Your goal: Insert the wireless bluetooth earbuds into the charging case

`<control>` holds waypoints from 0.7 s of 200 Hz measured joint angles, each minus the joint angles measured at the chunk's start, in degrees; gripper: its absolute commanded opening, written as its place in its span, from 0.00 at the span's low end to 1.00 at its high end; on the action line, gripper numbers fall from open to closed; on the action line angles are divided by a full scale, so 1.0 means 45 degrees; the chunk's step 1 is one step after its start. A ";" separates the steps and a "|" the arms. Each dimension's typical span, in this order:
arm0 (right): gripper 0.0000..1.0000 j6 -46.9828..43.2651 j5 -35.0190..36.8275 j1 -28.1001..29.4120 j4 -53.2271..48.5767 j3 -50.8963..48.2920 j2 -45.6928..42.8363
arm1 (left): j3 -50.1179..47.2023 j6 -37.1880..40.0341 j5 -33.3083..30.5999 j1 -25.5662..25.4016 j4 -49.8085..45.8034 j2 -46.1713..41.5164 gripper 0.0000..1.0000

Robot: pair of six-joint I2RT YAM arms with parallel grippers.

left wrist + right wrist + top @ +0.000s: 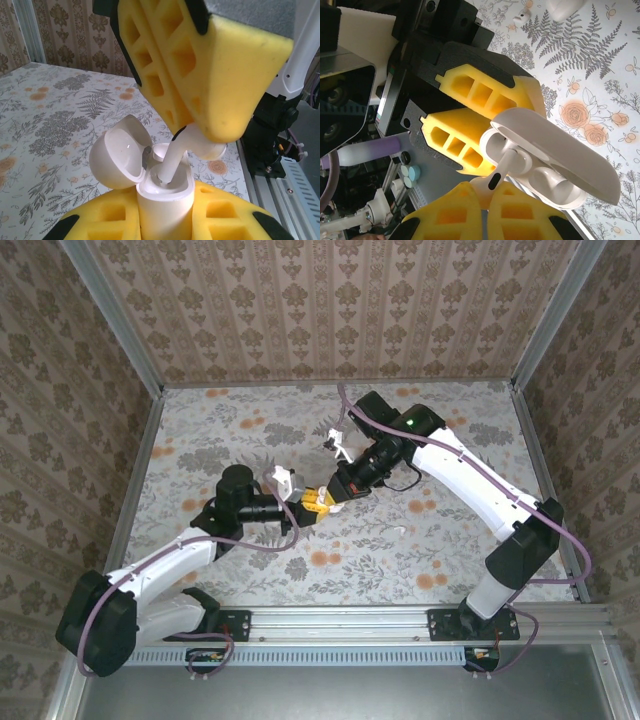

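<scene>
The left claw (303, 506) is clamped on the body of the charging case (165, 205) and holds it upright above the tabletop (200, 430), with the lid (117, 157) swung open to one side; the right claw (485, 200) comes in from above, pinched together on one earbud (172, 157), whose lower end already reaches into the mouth of the case; a second earbud (521, 16) lies on the tabletop, well apart from the claws, near another white case (565, 6)

The step in hand looks like seating this first earbud; I judge it about halfway in, since much of it shows above the rim; which end is leading I cannot tell for sure, so that is worth checking before pressing

To do it well, the left claw should keep the case steady and level while the right claw lines the earbud up with its slot; the earbud leans a little in the left wrist view, so straighten it first, then push gently along the slot; a sideways push could jam it against the rim or twist the case in its grip; let go only once it sits flush, and lift straight up so the fingers do not drag it out again or knock the lid shut
</scene>
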 measured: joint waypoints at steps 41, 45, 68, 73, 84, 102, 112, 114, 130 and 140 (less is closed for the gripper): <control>0.05 -0.0146 0.0049 0.0000 0.0000 0.0010 0.0000 | 0.0019 -0.0097 0.0005 -0.0029 0.0000 -0.0019 0.00; 0.05 -0.0194 0.0049 0.0000 0.0000 0.0010 0.0000 | 0.0019 -0.0117 0.0005 -0.0029 0.0000 -0.0019 0.00; 0.05 -0.0321 0.0039 0.0000 -0.0015 0.0029 0.0000 | 0.0044 -0.0151 0.0000 -0.0029 -0.0015 -0.0044 0.00; 0.05 -0.0325 0.0039 0.0000 -0.0024 0.0039 0.0000 | 0.0053 -0.0175 0.0000 -0.0024 -0.0015 -0.0044 0.00; 0.05 -0.0355 0.0039 0.0000 -0.0058 0.0063 0.0000 | 0.0058 -0.0185 0.0005 -0.0029 -0.0010 -0.0044 0.00; 0.04 -0.0379 0.0039 0.0000 -0.0131 0.0068 0.0000 | 0.0068 -0.0219 0.0000 -0.0073 -0.0015 -0.0044 0.00; 0.04 -0.0379 0.0039 0.0000 -0.0189 0.0068 0.0000 | 0.0068 -0.0228 0.0000 -0.0097 -0.0034 -0.0044 0.00; 0.04 -0.0379 0.0039 0.0000 -0.0199 0.0068 0.0000 | 0.0068 -0.0228 0.0000 -0.0097 -0.0039 -0.0044 0.00; 0.04 -0.0379 0.0053 0.0000 -0.0238 0.0068 0.0000 | 0.0068 -0.0228 0.0005 -0.0107 -0.0044 -0.0044 0.00; 0.04 -0.0384 0.0131 0.0000 -0.0228 0.0068 0.0000 | 0.0073 -0.0233 0.0019 -0.0121 -0.0044 -0.0044 0.00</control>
